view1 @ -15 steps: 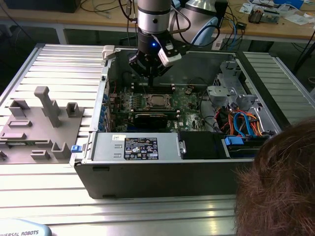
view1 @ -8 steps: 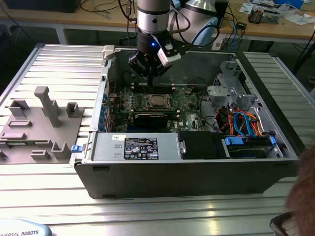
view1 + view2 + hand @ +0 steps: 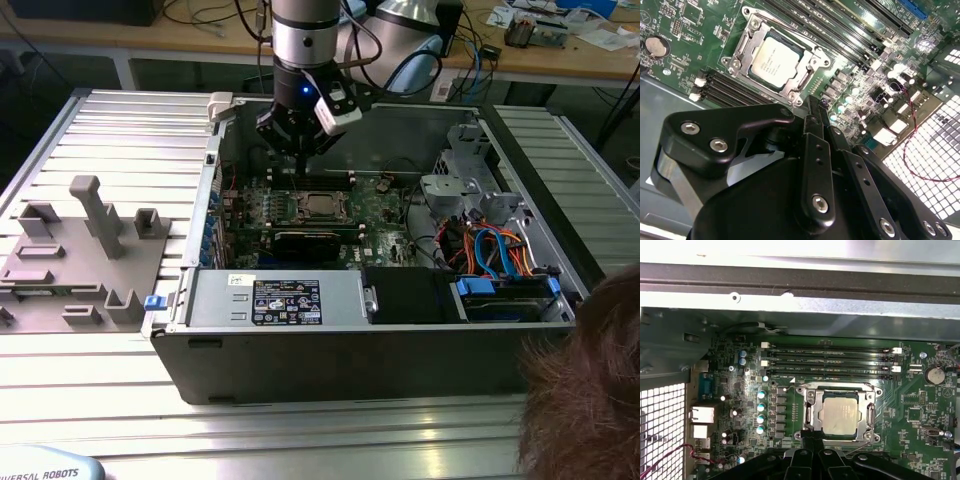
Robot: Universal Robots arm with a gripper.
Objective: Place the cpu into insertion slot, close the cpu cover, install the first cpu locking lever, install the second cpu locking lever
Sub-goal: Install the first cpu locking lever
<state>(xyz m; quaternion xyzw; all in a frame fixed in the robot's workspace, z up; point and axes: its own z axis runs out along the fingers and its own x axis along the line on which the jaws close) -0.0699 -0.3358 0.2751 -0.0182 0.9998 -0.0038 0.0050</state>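
Cpu (image 3: 840, 413): seated flat in the insertion slot, dull silver top showing through the window of the cover; seen too in the second wrist view (image 3: 774, 62) and, small, in the exterior view (image 3: 319, 206).
Insertion slot (image 3: 810, 412): on the green motherboard, just beside the long black memory slots.
Cpu cover (image 3: 870, 412): lowered flat over the chip, framing it on all sides.
Gripper (image 3: 812, 106): fingers brought together, tips touching, nothing between them; tips poised at the socket's edge, just beside the cover frame, contact impossible to confirm.
Gripper in exterior view (image 3: 297, 152): hanging from the arm above the far side of the board.
Motherboard (image 3: 750, 440): lying in the bottom of an open computer case (image 3: 350, 360).
Memory slots (image 3: 830, 362): four, parallel, vacant.
Grey fixture block (image 3: 75, 260): on the ribbed table, at the exterior view's left, right beside the case.
Person's hair (image 3: 590, 390): lower corner at the exterior view's right.
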